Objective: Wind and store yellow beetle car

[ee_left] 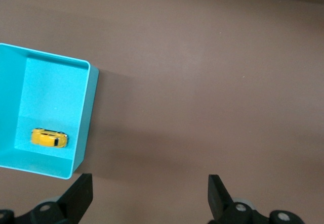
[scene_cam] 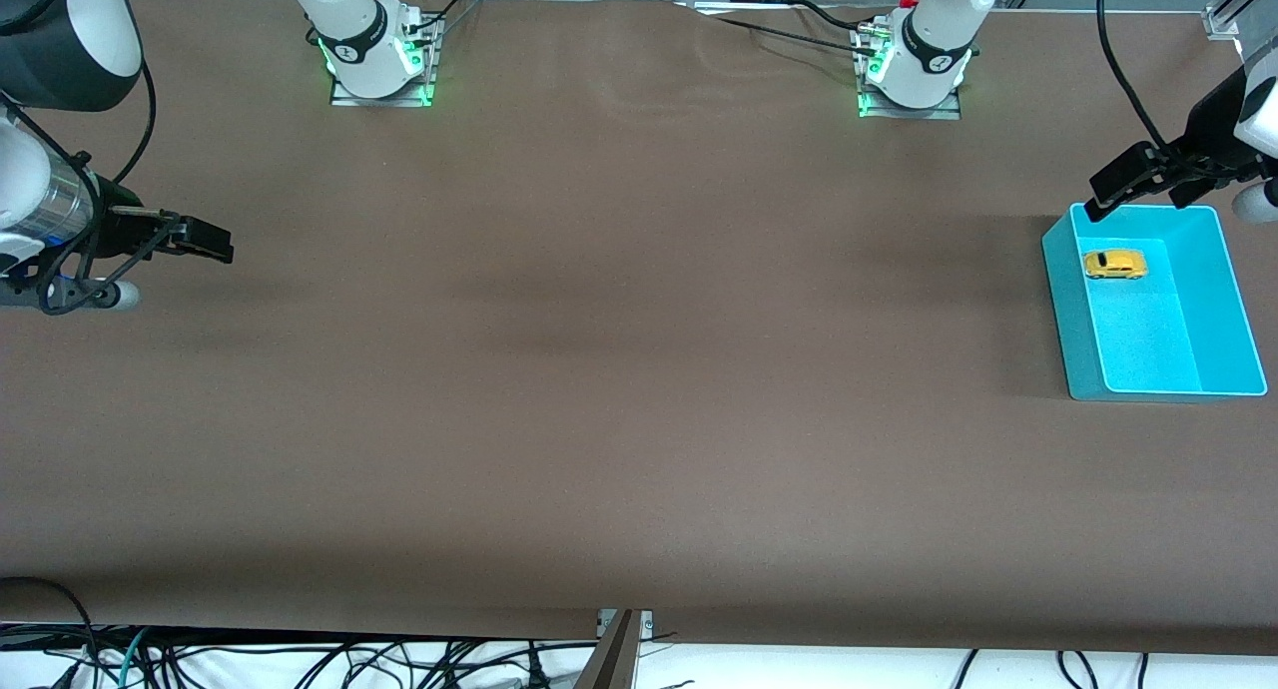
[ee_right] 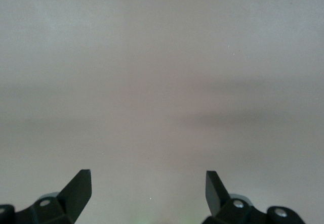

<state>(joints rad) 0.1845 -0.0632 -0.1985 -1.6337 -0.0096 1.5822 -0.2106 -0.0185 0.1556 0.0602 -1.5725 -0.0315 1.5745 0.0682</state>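
Inside the teal bin [scene_cam: 1213,300] lies the yellow beetle car [scene_cam: 1115,264], near the wide-open, empty left gripper [scene_cam: 1108,200].

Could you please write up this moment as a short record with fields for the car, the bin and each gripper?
car: yellow beetle car lies inside the bin, near the wall closest to the robots' bases
bin: teal bin, on the table at the left arm's end
left gripper: open, empty, over the bin's corner nearest the bases
right gripper: open, empty, waiting over the table at the right arm's end
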